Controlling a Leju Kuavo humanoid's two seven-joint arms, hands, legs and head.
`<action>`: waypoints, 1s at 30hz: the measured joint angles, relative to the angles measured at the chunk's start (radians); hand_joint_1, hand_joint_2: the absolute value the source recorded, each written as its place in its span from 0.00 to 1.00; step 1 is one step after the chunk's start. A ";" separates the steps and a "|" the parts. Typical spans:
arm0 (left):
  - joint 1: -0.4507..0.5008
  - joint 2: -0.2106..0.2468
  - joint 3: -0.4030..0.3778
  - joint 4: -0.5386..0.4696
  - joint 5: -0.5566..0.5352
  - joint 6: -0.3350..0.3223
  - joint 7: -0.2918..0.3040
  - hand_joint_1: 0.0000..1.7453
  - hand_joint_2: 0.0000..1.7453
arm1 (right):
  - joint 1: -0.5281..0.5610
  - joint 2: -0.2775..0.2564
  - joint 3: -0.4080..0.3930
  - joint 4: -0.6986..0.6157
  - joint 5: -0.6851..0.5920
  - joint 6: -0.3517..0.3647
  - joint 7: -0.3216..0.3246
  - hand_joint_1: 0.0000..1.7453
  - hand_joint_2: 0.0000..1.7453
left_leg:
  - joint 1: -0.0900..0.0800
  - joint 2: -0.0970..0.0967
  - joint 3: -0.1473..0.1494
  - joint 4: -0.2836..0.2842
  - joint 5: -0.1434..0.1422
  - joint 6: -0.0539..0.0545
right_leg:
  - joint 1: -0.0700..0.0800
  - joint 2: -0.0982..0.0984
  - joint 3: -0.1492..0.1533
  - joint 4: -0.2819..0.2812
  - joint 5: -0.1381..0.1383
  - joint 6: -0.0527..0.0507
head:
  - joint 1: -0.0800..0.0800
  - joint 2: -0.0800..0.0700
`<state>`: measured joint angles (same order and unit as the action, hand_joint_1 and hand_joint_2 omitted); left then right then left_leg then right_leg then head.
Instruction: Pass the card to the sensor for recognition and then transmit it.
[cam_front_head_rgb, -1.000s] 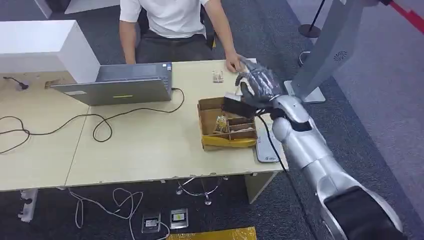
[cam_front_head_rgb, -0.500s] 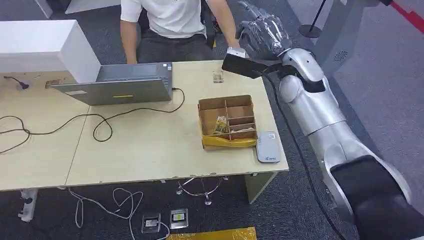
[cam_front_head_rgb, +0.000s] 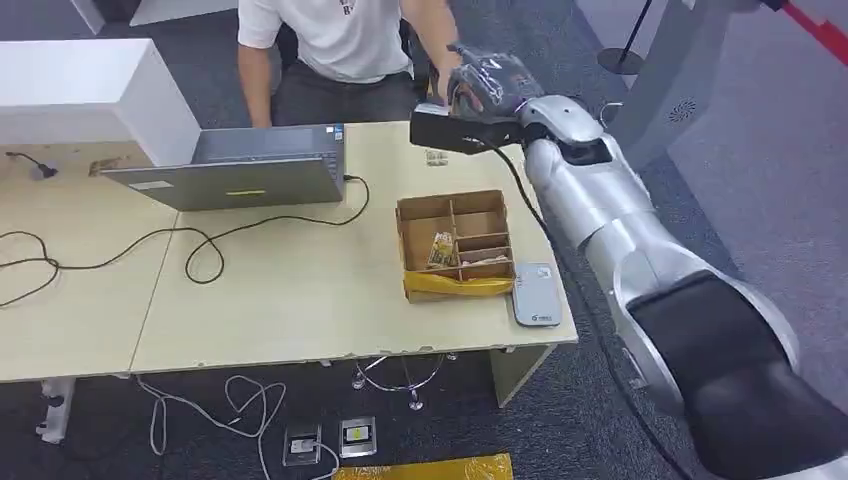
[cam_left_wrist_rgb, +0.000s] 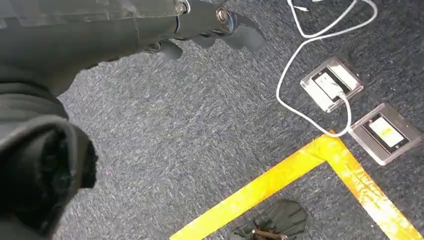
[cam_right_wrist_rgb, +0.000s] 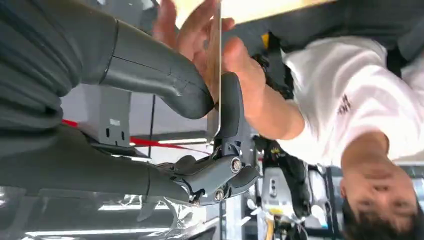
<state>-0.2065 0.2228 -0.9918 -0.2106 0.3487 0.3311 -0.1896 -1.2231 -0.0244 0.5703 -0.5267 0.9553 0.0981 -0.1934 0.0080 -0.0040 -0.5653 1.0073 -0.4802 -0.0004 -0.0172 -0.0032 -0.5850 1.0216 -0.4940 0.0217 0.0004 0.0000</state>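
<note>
My right hand (cam_front_head_rgb: 492, 78) is raised over the far edge of the table (cam_front_head_rgb: 300, 300), reaching toward a seated person (cam_front_head_rgb: 335, 40). In the right wrist view it pinches a thin pale card (cam_right_wrist_rgb: 215, 60), seen edge-on, between the thick thumb (cam_right_wrist_rgb: 160, 82) and a dark finger (cam_right_wrist_rgb: 230, 107). The person's hand (cam_right_wrist_rgb: 245, 75) wraps around the same card from the other side. The grey card sensor (cam_front_head_rgb: 535, 293) lies flat at the table's front right corner, well behind my hand. My left hand (cam_left_wrist_rgb: 210, 27) hangs over the carpet and holds nothing, its fingers apart.
A cardboard divider box (cam_front_head_rgb: 455, 245) sits beside the sensor. An open laptop (cam_front_head_rgb: 240, 165) and a white box (cam_front_head_rgb: 90, 95) stand at the back left, with black cables (cam_front_head_rgb: 200, 250) across the tabletop. A grey stand (cam_front_head_rgb: 660, 90) rises to the right. Floor sockets (cam_left_wrist_rgb: 350, 105) and yellow tape mark the carpet.
My right arm rose from above the box and swung across the far table edge toward the person, carrying the card. The person's hand lifted off the table to meet it.
</note>
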 joint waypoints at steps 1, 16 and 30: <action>0.000 0.001 0.000 0.000 0.002 0.000 0.000 0.00 0.00 | -0.005 0.008 0.005 0.019 0.005 0.002 0.010 1.00 1.00 | 0.000 0.000 0.000 0.000 0.000 0.000 | 0.000 0.000 0.000 0.000 0.000 0.000 | 0.000 0.000; 0.019 -0.001 0.000 0.000 0.033 0.021 0.000 0.00 0.00 | -0.028 0.051 0.029 0.124 0.012 -0.052 0.022 0.00 1.00 | 0.000 0.000 0.000 0.000 0.000 0.000 | 0.000 0.000 0.000 0.000 0.000 0.000 | 0.000 0.000; 0.041 -0.027 0.000 0.000 0.041 0.103 -0.024 0.00 0.00 | -0.088 -0.039 -0.020 0.143 -0.148 -0.408 -0.156 0.00 1.00 | -0.001 0.000 0.001 0.001 0.000 0.000 | -0.001 0.000 0.000 -0.001 0.000 0.000 | 0.000 0.000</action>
<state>-0.1657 0.1957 -0.9918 -0.2106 0.3895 0.4341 -0.2140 -1.3110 -0.0633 0.5501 -0.3834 0.8072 -0.3096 -0.3494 0.0073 -0.0043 -0.5639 1.0080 -0.4802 -0.0003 -0.0177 -0.0036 -0.5848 1.0206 -0.4938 0.0219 0.0004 0.0000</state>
